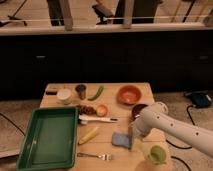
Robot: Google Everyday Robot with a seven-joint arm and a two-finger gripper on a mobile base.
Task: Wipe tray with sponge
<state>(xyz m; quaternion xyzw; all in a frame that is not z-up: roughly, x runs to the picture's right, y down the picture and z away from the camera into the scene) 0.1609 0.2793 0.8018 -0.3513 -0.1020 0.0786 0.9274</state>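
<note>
The green tray (31,131) lies at the table's front left, with nothing in it. The blue-grey sponge (120,140) lies flat on the table to the right of the tray, past a yellow corn-like piece (89,135). My gripper (132,141) hangs from the white arm that comes in from the lower right. It is at the sponge's right edge, low over the table.
A white-handled brush (97,119) lies between the tray and the arm. A fork (95,156) and a green cup (157,154) are near the front edge. An orange bowl (129,94), a dark-red bowl (137,109), a white cup (64,95) and a can (80,91) stand behind.
</note>
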